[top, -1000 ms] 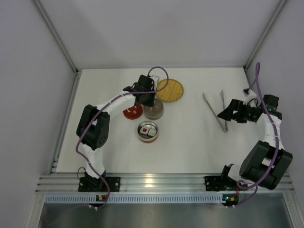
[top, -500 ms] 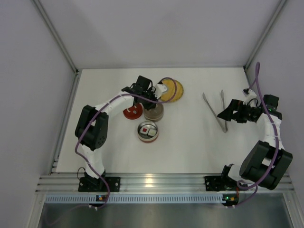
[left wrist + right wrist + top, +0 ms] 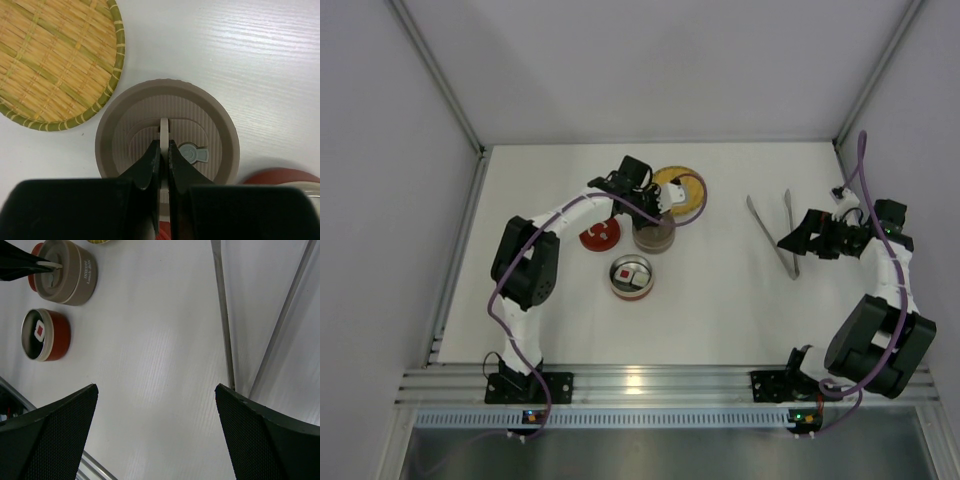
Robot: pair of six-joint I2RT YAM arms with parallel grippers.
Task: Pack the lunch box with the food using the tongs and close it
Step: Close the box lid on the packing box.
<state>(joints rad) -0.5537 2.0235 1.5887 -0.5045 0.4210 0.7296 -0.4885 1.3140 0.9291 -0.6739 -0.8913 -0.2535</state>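
Note:
The lunch box stands in pieces. My left gripper point(image 3: 164, 150) is shut on the thin upright handle point(image 3: 164, 127) of its taupe ribbed lid point(image 3: 210, 125), atop the taupe tier point(image 3: 653, 238) point(image 3: 75, 275). In front stands an open red tier point(image 3: 631, 277) point(image 3: 57, 335) holding food: a red-topped dark cube point(image 3: 39, 331) and a white piece point(image 3: 41, 341). The silver tongs point(image 3: 767, 228) lie in a narrow V at the right of the table. My right gripper point(image 3: 792, 241) point(image 3: 156, 387) hovers over them, open and holding nothing.
A round yellow woven plate point(image 3: 682, 190) point(image 3: 55, 60) lies just behind the taupe tier. A second red round piece point(image 3: 599, 236) point(image 3: 285, 176) sits to its left. The enclosure's metal posts point(image 3: 222, 315) and white walls bound the table.
My left gripper has swung right, toward the woven plate, still shut on the lid handle. The taupe tier has shifted slightly right, uncovering more of the red piece. The right arm is still.

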